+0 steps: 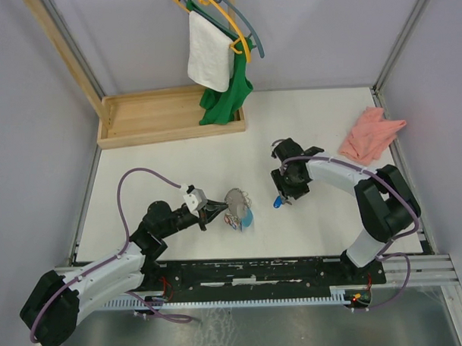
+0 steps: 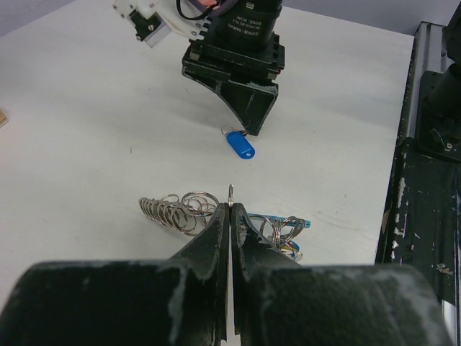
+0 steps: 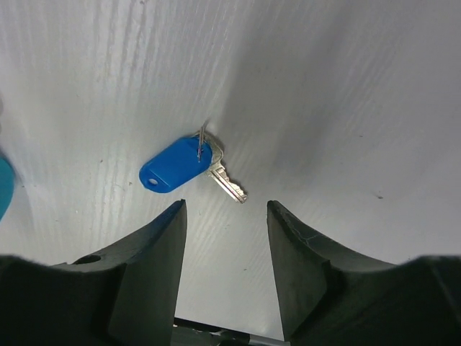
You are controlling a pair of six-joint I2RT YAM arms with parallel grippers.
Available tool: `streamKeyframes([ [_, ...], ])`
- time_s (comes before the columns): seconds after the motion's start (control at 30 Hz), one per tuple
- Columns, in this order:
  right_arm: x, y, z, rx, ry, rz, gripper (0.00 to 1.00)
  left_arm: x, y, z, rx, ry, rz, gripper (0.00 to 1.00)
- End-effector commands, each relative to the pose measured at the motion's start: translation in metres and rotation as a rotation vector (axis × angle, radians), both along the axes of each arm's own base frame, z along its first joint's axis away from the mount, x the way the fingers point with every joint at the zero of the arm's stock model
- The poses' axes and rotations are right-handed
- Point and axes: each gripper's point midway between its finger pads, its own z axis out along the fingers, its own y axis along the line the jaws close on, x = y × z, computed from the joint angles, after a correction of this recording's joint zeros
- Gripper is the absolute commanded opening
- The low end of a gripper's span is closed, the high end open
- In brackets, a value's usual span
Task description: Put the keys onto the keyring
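Observation:
The blue-headed key (image 3: 175, 167) lies flat on the white table, its metal blade (image 3: 229, 184) pointing right. It also shows in the top view (image 1: 278, 203) and the left wrist view (image 2: 240, 144). My right gripper (image 3: 225, 209) is open just above it, with the key ahead of the fingertips; it also shows in the top view (image 1: 282, 195). My left gripper (image 2: 230, 207) is shut on a thin metal keyring (image 2: 230, 193) standing on edge, part of a cluster of rings and coils (image 2: 173, 210) with a teal piece (image 1: 246, 216). The red-headed key is out of view.
A wooden tray (image 1: 168, 114) stands at the back left, with hangers holding a white towel (image 1: 209, 56) and a green garment (image 1: 227, 101) above it. A pink cloth (image 1: 370, 134) lies at the back right. A black rail (image 1: 249, 269) runs along the near edge.

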Motion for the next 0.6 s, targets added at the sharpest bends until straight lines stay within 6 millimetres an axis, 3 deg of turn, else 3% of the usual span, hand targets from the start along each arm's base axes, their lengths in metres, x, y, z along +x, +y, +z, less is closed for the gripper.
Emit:
streamKeyframes([
  [0.0, 0.0, 0.008, -0.006, 0.057, -0.008, -0.017, 0.58, 0.003, -0.006, 0.039, -0.065, -0.104, -0.022, 0.03],
  [0.13, -0.007, 0.015, -0.012, 0.102, 0.015, -0.033, 0.6, 0.003, -0.006, 0.04, -0.066, -0.106, -0.022, 0.03],
  [0.3, -0.016, 0.04, -0.011, 0.235, 0.061, -0.052, 0.59, 0.003, -0.006, 0.041, -0.068, -0.109, -0.023, 0.03],
  [0.57, 0.019, 0.084, -0.003, 0.372, -0.009, -0.056, 0.57, 0.003, -0.006, 0.039, -0.066, -0.106, -0.021, 0.03],
])
